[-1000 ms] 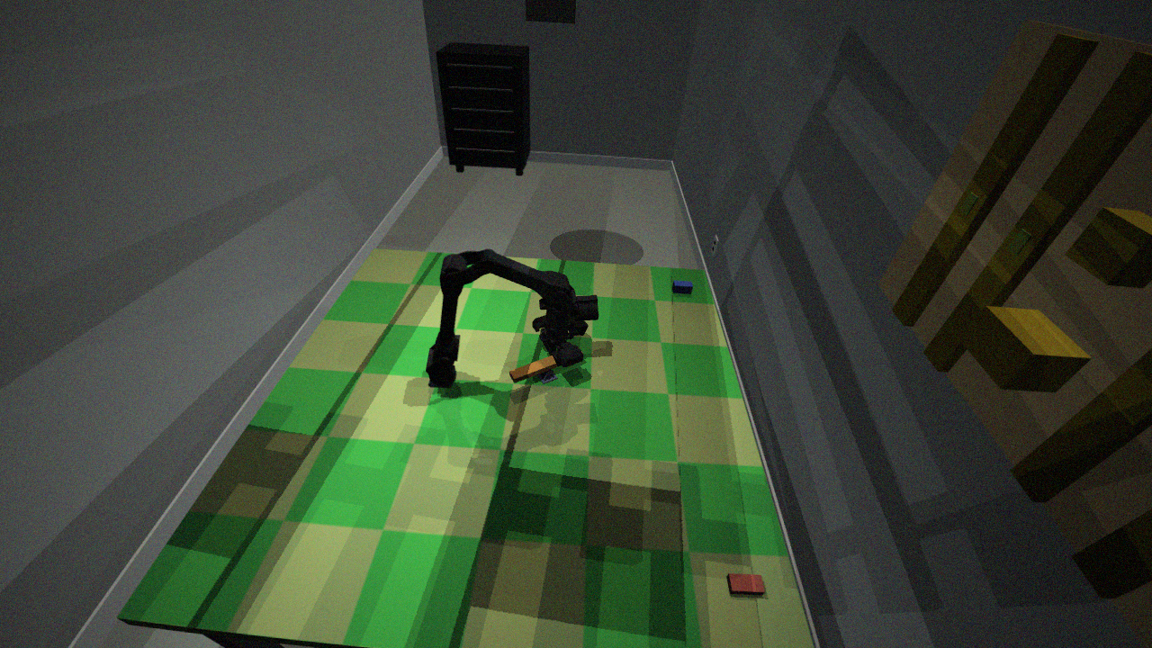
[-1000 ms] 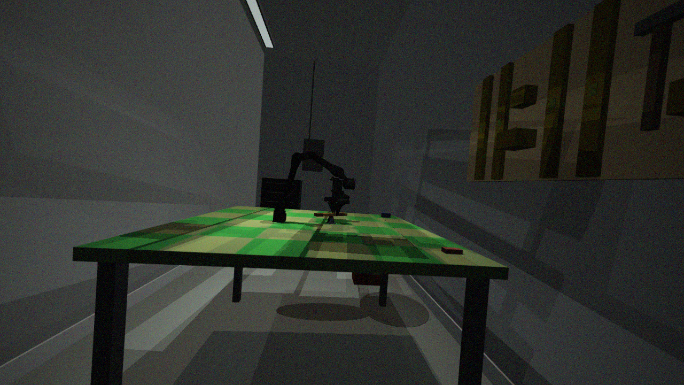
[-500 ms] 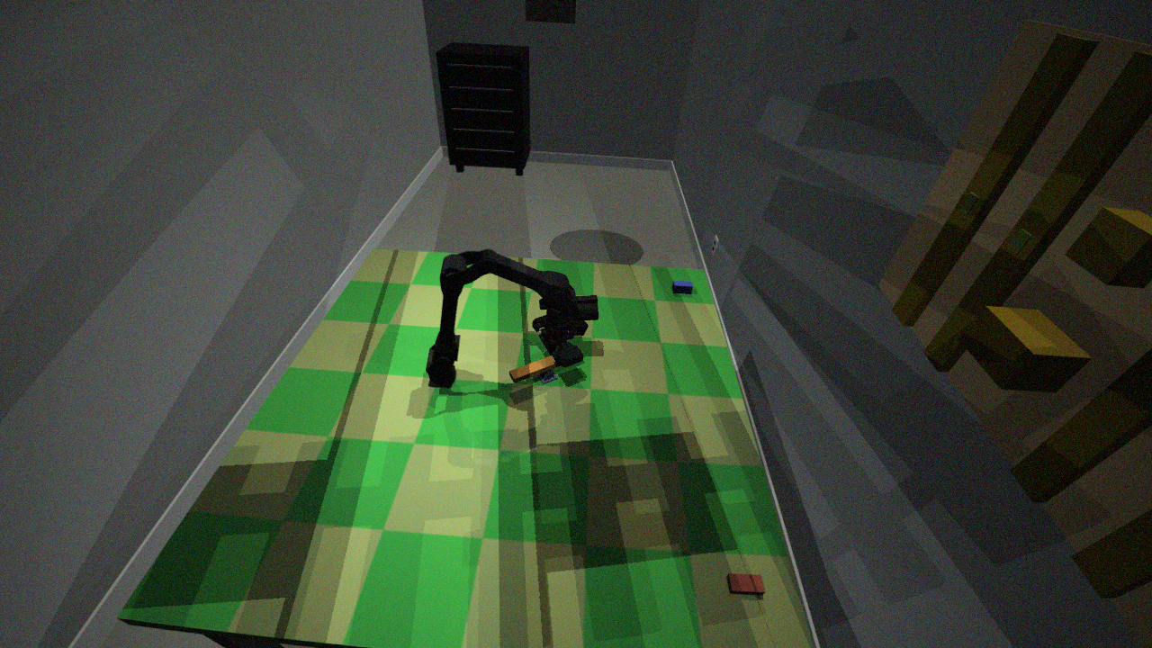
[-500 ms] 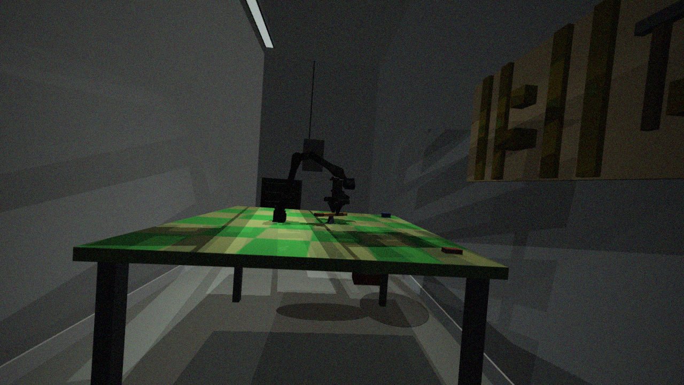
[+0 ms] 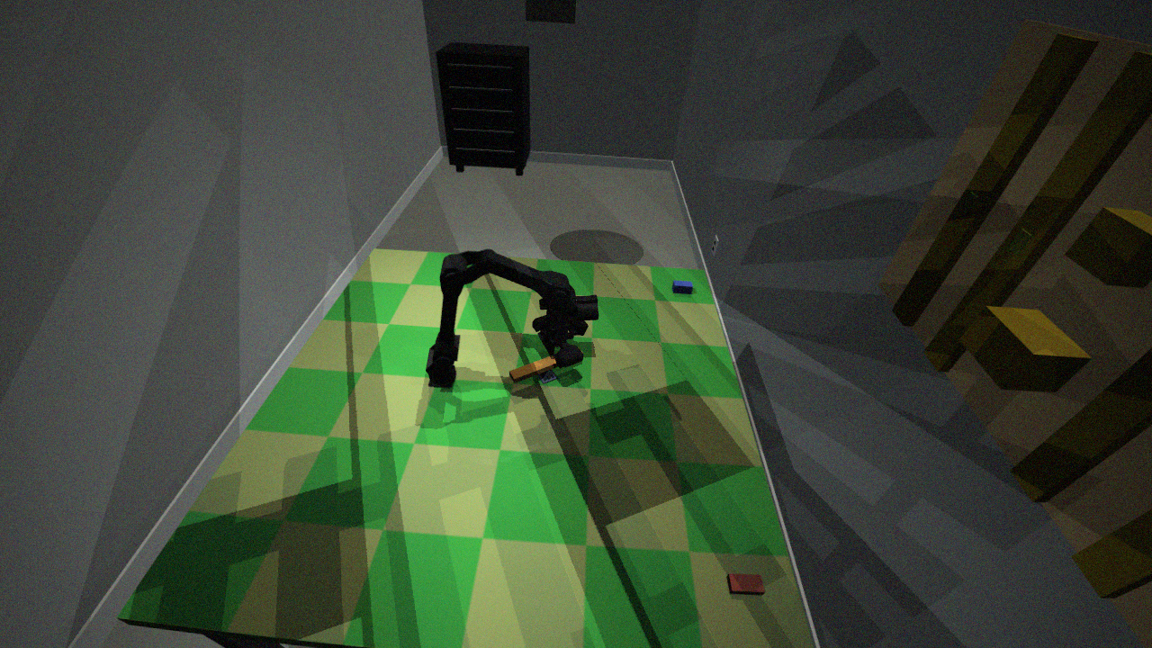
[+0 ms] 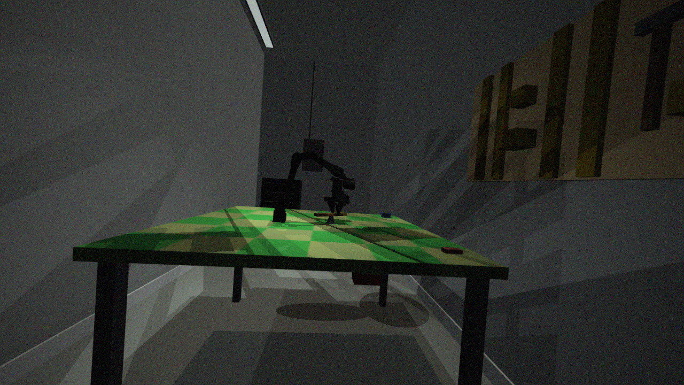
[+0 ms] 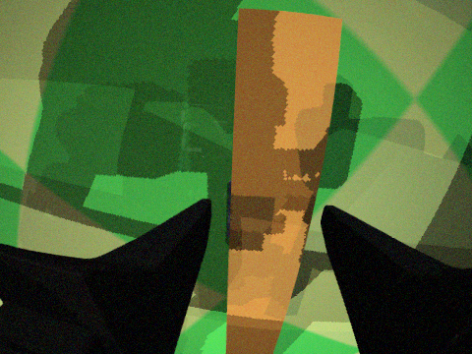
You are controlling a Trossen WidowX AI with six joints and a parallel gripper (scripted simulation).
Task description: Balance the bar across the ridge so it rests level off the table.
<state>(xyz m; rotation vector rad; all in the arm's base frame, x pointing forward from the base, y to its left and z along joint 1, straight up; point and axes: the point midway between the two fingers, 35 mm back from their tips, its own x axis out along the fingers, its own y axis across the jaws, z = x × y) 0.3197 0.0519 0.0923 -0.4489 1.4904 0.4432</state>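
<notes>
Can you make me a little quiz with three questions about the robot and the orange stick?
1. True or false: the gripper is squeezing the orange bar.
2. Which small block lies near the table's far right corner: A red, B blue, C yellow?
3. Fill in: in the wrist view there is a gap between each black finger and the ____.

Key: 1 false, the fingers stand apart from it. 2 B, the blue block. 3 bar.
</notes>
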